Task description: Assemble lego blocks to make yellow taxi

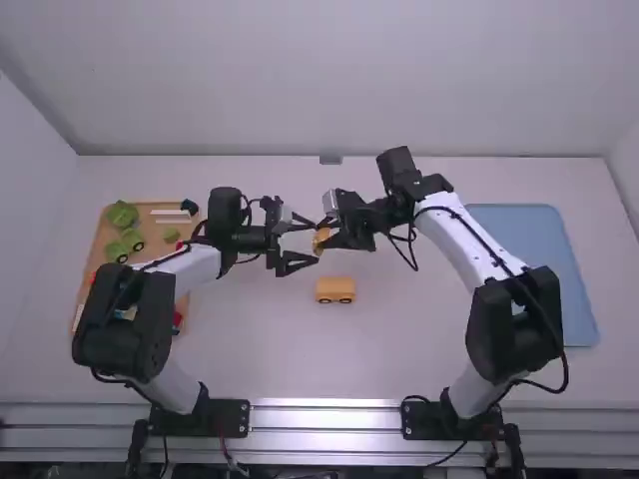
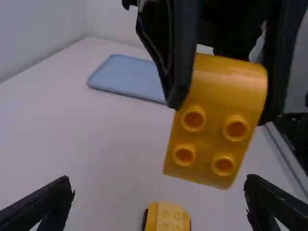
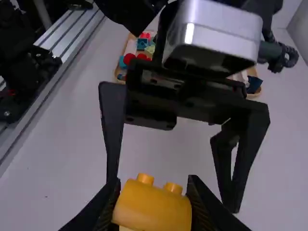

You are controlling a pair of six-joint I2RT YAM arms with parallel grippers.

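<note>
"Where's the wheeled block [image 1: 335, 289]?"

"Nearest me, on the table [image 1: 399, 339], long axis running left to right. Just beyond, my right gripper [image 2: 225, 102] clamps the curved yellow block [image 2: 209, 139]."

"And my left gripper [image 1: 314, 241]?"

"Fingers apart, just left of that block, whose studs face them. I'd judge a handover possible; the blue tray [image 1: 534, 269] lies well right."

Blue tray [image 1: 547, 238] sits R on tbl [image 1: 399, 354], wooden tray [image 1: 154, 228] L.
</note>
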